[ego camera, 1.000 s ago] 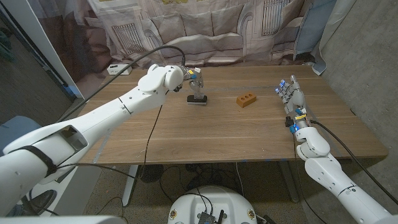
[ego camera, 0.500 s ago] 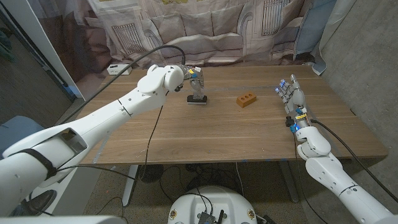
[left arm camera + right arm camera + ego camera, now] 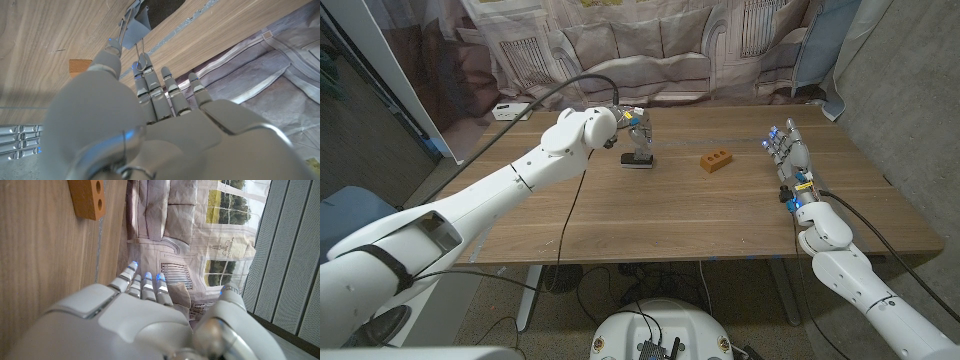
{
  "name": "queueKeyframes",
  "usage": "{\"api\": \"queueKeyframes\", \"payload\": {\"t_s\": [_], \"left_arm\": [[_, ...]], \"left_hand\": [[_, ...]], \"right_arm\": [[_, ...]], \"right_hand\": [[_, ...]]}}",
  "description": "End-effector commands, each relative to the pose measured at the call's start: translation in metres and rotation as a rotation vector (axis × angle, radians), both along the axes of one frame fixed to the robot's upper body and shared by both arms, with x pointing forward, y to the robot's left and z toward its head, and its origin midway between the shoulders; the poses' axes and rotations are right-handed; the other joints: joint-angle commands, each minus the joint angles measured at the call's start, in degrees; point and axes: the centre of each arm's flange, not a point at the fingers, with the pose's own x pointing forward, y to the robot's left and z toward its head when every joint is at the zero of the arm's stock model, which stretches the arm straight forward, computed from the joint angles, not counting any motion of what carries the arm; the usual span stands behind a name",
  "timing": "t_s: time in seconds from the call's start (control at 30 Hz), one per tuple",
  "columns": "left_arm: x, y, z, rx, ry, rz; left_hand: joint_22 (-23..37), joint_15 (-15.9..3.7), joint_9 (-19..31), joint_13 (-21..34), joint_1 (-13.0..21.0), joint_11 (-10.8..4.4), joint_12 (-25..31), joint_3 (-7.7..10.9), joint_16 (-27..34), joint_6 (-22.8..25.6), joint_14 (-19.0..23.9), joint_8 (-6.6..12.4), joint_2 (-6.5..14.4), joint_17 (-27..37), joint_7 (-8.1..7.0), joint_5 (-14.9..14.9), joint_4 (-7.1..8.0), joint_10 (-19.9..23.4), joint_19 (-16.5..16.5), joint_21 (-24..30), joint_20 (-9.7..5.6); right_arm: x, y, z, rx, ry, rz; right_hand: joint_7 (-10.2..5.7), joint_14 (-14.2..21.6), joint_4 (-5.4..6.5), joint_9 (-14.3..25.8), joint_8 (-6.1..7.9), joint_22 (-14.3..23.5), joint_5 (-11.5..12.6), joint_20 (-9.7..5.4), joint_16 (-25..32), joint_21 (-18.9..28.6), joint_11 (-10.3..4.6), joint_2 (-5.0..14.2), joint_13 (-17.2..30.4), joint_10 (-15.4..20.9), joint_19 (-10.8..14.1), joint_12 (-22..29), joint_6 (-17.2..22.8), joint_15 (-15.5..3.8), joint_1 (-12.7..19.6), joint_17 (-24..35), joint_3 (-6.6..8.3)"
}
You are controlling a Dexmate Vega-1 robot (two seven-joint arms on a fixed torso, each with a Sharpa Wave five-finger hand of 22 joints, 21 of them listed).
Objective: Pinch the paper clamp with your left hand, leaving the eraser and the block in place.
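The paper clamp [image 3: 639, 158], black with silver wire handles, stands upright on the wooden table [image 3: 650, 215] toward the far middle. My left hand [image 3: 636, 127] reaches down onto it from above and pinches the handles between thumb and a finger. In the left wrist view the silver handles [image 3: 134, 26] stick out past my left hand's fingertips [image 3: 143, 63]. The orange block [image 3: 717, 160] with holes lies a little to the right of the clamp, apart from it; the block [image 3: 80, 66] also appears in the left wrist view. My right hand [image 3: 791, 157] stands at the table's right side, fingers apart, holding nothing.
A patterned curtain [image 3: 650, 50] hangs behind the table's far edge. A white device [image 3: 508, 110] sits at the far left corner. A black cable [image 3: 565, 200] runs along my left arm down across the table. The block [image 3: 89, 197] shows beyond my right hand [image 3: 145, 310].
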Motion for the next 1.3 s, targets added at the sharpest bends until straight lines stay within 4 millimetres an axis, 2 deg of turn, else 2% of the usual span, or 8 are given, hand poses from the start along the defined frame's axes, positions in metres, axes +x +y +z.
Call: {"api": "queueKeyframes", "payload": {"t_s": [0.03,0.27,0.5,0.77,1.03,1.3], "left_arm": [[0.000,-0.002,-0.003,-0.044,-0.007,-0.036],[0.001,-0.005,-0.005,-0.049,-0.011,-0.049],[0.000,-0.012,-0.006,-0.025,-0.034,-0.055],[0.001,-0.013,-0.007,-0.034,-0.018,-0.058],[0.004,-0.011,-0.008,-0.049,0.006,-0.057],[0.005,-0.011,-0.008,-0.055,0.017,-0.047]], "left_hand": [[0.1,-4.19,0.3,1.1,4.6,-2.61,1.3,0.19,0.8,10.4,3.0,1.03,3.0,0.3,-0.29,0.3,-0.24,5.8,1.7,0.3,0.19],[0.1,-4.50,0.4,2.3,5.4,-2.76,2.1,0.27,0.8,12.9,5.8,1.36,3.4,0.2,0.23,0.2,0.02,8.7,3.4,0.3,0.16],[0.0,-5.39,0.5,3.1,6.1,-2.05,2.4,0.60,0.9,13.9,7.7,1.54,3.9,0.2,0.58,0.1,0.04,9.7,4.3,0.3,0.14],[0.0,-5.45,0.6,3.7,6.3,-2.39,2.5,0.64,0.6,13.9,8.4,1.43,3.8,0.1,0.46,0.0,0.09,10.0,4.8,0.2,0.10],[0.0,-5.01,0.7,4.3,6.1,-2.28,2.2,0.72,0.0,13.1,8.6,1.03,3.6,-0.1,0.29,-0.1,0.28,9.4,5.2,0.1,0.15],[0.0,-3.81,0.9,5.6,5.6,-1.87,0.5,0.83,-1.3,9.7,7.9,-0.64,3.3,-0.3,0.91,0.1,0.61,6.1,5.2,-0.3,0.30]], "right_arm": [[0.002,0.001,0.001,-0.004,0.004,0.002],[0.002,0.001,0.000,-0.002,0.005,0.002],[0.003,0.002,-0.001,0.002,0.007,0.004],[0.002,0.001,-0.003,0.000,0.010,0.004],[0.002,0.001,-0.005,-0.001,0.015,0.007],[0.001,0.000,-0.005,0.000,0.014,0.008]], "right_hand": [[0.00,0.3,-0.17,0.1,-0.02,0.2,0.0,-0.11,-0.1,-0.1,0.19,-0.06,0.2,0.5,0.3,-0.1,0.6,-0.17,0.7,0.2,-0.22],[0.01,0.3,-0.17,0.1,-0.02,0.2,0.0,-0.07,-0.1,-0.1,0.20,-0.05,0.2,0.6,0.3,-0.1,0.7,-0.18,0.7,0.2,-0.24],[0.02,0.3,-0.17,0.1,-0.03,0.2,0.0,-0.08,-0.1,-0.1,0.16,-0.03,0.2,0.6,0.4,-0.1,0.7,-0.14,0.7,0.2,-0.25],[0.02,0.3,-0.16,0.1,-0.04,0.2,-0.1,-0.10,-0.1,-0.1,0.17,-0.02,0.2,0.6,0.4,-0.1,0.7,-0.18,0.8,0.2,-0.27],[0.02,0.4,-0.16,0.1,-0.01,0.2,-0.1,-0.07,-0.1,-0.1,0.23,-0.01,0.2,0.8,0.4,-0.1,0.9,-0.15,0.8,0.2,-0.28],[-0.01,0.4,-0.17,0.1,0.00,0.2,-0.1,-0.02,-0.1,-0.1,0.26,0.01,0.2,0.9,0.4,-0.1,0.9,-0.18,0.8,0.2,-0.28]]}}
